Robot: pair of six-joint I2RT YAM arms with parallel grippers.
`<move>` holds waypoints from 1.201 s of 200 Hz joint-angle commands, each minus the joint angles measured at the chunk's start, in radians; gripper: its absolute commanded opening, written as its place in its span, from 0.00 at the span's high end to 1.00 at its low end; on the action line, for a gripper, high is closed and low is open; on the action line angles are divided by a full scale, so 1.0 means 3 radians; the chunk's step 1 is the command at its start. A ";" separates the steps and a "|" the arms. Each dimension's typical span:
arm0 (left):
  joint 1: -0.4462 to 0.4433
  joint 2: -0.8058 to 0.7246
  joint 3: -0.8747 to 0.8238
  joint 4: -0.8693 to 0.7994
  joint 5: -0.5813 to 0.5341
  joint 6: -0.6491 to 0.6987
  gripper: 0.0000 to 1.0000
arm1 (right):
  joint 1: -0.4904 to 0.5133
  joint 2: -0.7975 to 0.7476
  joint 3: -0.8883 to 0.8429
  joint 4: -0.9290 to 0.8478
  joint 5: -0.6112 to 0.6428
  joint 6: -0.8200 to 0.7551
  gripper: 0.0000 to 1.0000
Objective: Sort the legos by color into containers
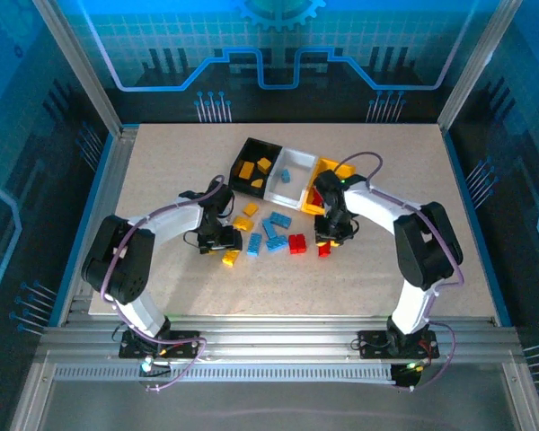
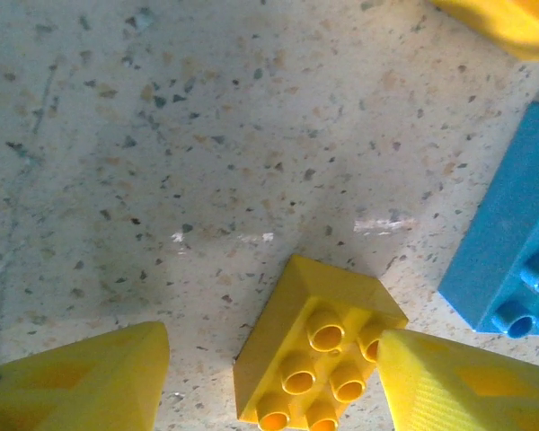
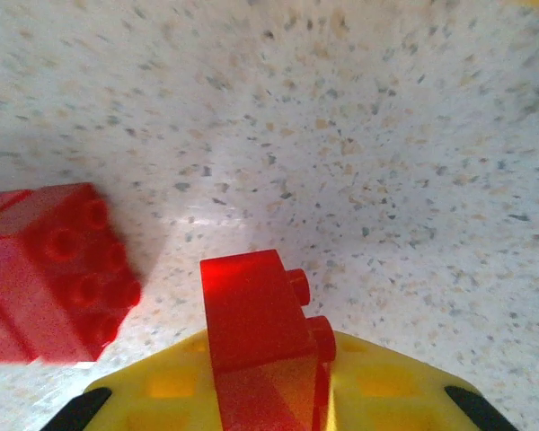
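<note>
Standing at upper centre, the containers (image 1: pixel 298 162) form a row; the left gripper (image 2: pixel 271 341) gapes around a yellow brick (image 2: pixel 310 355) at lower centre; the right gripper (image 3: pixel 269 395) clenches a red brick (image 3: pixel 256 323), bottom centre; loose legos (image 1: pixel 276 242) lie mid-frame.

Legos (image 1: pixel 276 232) scattered near three containers (image 1: pixel 298 162)

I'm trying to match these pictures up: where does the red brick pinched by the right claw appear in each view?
Top external: red brick under the right gripper, just right of centre.
Right wrist: the brick sits bottom centre, clamped.
Left wrist: looks at a yellow brick instead.
Shared landmark: the loose red block beside it.
</note>
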 commanded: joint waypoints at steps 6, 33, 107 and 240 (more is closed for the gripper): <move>-0.0063 0.0201 -0.0031 0.0019 0.0019 0.0086 0.36 | -0.0155 -0.0273 0.0246 -0.0193 -0.0159 0.0095 0.75; -0.0064 0.0127 -0.0069 0.0004 0.0032 0.0070 0.34 | -0.0374 -0.0269 0.0533 -0.0227 -0.0247 0.0079 0.75; -0.0067 -0.0347 0.0004 -0.0126 0.0134 -0.0007 0.23 | -0.0768 0.0864 0.2026 -0.0495 -0.0235 -0.0126 0.76; -0.0225 0.0030 -0.0057 -0.0044 0.0065 0.0293 0.34 | -0.0964 0.0461 0.1797 -0.0475 -0.0397 -0.0118 0.44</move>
